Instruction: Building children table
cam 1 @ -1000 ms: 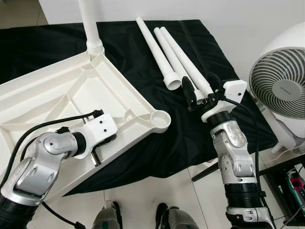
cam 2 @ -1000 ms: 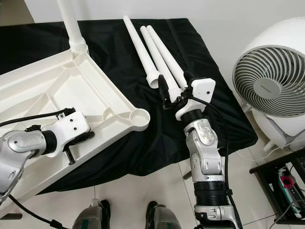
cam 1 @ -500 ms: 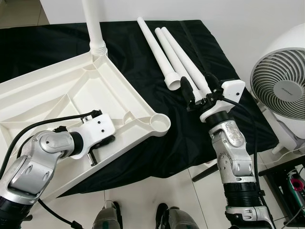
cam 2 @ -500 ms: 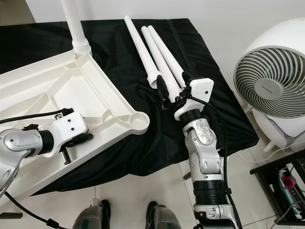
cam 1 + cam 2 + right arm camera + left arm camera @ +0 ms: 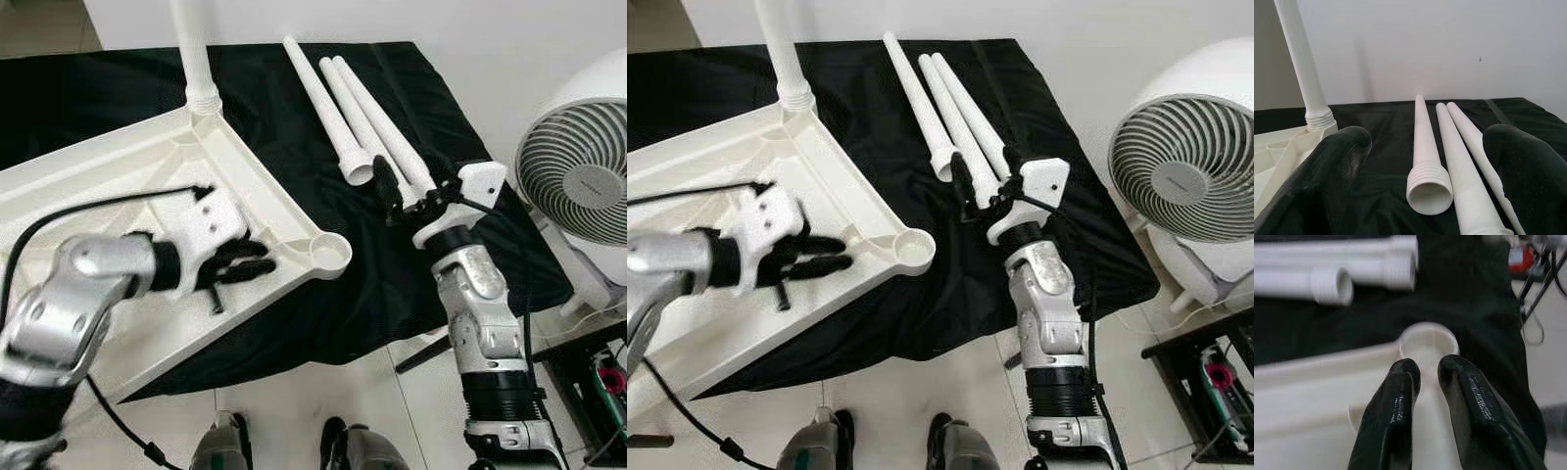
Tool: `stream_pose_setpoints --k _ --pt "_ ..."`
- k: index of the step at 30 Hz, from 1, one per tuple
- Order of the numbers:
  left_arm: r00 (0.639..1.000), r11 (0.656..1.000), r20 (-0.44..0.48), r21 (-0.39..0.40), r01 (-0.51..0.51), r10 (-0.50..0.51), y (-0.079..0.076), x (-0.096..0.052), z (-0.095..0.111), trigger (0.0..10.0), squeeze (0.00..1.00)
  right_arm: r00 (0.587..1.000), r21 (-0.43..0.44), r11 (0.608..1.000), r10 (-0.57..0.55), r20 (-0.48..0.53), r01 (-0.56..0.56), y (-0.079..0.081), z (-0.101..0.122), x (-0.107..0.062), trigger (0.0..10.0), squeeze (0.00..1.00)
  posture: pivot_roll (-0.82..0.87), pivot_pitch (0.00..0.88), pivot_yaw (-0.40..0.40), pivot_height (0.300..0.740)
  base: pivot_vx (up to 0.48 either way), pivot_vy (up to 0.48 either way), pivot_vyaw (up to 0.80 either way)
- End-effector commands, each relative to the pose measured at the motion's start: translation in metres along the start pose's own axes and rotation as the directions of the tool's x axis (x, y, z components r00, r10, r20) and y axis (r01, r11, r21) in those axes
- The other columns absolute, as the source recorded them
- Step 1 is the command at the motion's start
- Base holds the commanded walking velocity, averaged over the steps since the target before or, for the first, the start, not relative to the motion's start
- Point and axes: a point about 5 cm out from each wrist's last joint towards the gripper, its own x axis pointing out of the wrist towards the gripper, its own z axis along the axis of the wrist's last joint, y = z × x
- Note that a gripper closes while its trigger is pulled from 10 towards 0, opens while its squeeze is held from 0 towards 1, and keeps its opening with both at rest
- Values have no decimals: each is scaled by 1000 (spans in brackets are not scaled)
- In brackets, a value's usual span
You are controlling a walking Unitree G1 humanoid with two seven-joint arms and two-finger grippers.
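Observation:
A white plastic tabletop (image 5: 118, 186) lies upside down on a black cloth. One white leg (image 5: 192, 49) stands screwed into its far corner. Its near right corner socket (image 5: 331, 252) is empty. Three loose white legs (image 5: 345, 110) lie side by side on the cloth. My left gripper (image 5: 263, 264) hovers over the tabletop's underside and points at the empty socket (image 5: 1427, 340). Its fingers (image 5: 1400, 387) are nearly together with nothing between them. My right gripper (image 5: 411, 186) is open at the legs' threaded near ends (image 5: 1429, 188), with its fingers (image 5: 1339, 161) wide on either side.
A white round fan (image 5: 580, 176) stands on the floor right of the table. A dark rack (image 5: 602, 377) sits at the lower right. The cloth-covered table's front edge (image 5: 323, 348) runs just before my feet (image 5: 220, 450). A white wall backs the table.
My left arm has lifted off the tabletop's near rim and swung right, so its gripper now points at the empty corner socket. The right gripper has barely moved.

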Motion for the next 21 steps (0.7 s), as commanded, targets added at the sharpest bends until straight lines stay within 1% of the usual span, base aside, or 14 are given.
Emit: stream_pose_setpoints --k 1,3,4,5,6,12,13,14,15,16,18,19,20,21 --pt "991 990 -2 -16 -137 137 11 3 -6 10000 0 1000 -10 1000 -17 -13 17 -4 -1 1 10000 1000 120 176 -55 740 0 0 0" --pt "977 976 13 -23 -214 215 17 10 -9 10000 0 998 -45 998 -43 -36 42 -9 -3 4 10000 1000 102 174 -57 740 0 0 0" --pt "971 971 44 -36 -235 236 17 13 -8 10000 0 997 -62 996 -59 -47 56 -13 -4 6 10000 192 100 173 -59 740 0 0 0" --pt "967 968 66 -47 -245 247 17 15 -8 10000 0 996 -73 995 -69 -54 65 -14 -4 7 10000 192 100 173 -59 740 0 0 0" --pt "958 961 89 -84 -265 272 18 18 -8 10000 0 995 -77 994 -76 -59 72 -16 -5 8 10000 0 99 171 -63 740 0 0 0" --pt "931 931 113 -160 -327 346 24 28 -10 10000 0 993 -87 992 -94 -76 87 -19 -8 12 10000 0 100 165 -73 740 0 0 0" --pt "911 910 121 -193 -367 393 31 29 -11 10000 0 993 -91 992 -94 -77 87 -19 -8 14 10000 0 98 163 -75 740 0 0 0" --pt "911 910 121 -193 -367 393 31 29 -11 10000 0 993 -91 992 -94 -77 87 -19 -8 14 10000 0 98 163 -75 740 0 0 0" --pt "862 862 147 -244 -444 486 45 30 -8 10000 0 992 -93 992 -98 -75 91 -19 -8 18 10000 0 96 159 -77 740 0 0 0" --pt "862 862 147 -244 -444 486 45 30 -8 10000 0 992 -93 992 -98 -75 91 -19 -8 18 10000 0 96 159 -77 740 0 0 0" --pt "832 832 152 -270 -484 533 53 31 -8 10000 0 992 -95 991 -104 -74 96 -20 -9 20 10000 0 91 156 -79 740 0 0 0" --pt "832 832 152 -270 -484 533 53 31 -8 10000 0 992 -95 991 -104 -74 96 -20 -9 20 10000 0 91 156 -79 740 0 0 0" --pt "812 815 163 -280 -507 561 57 34 -7 10000 0 991 -98 990 -110 -75 103 -20 -9 21 10000 0 87 154 -81 740 0 0 0" --pt "773 770 148 -315 -555 617 65 39 -9 10000 0 989 -99 988 -124 -81 116 -21 -10 23 10000 0 82 153 -81 740 0 0 0"
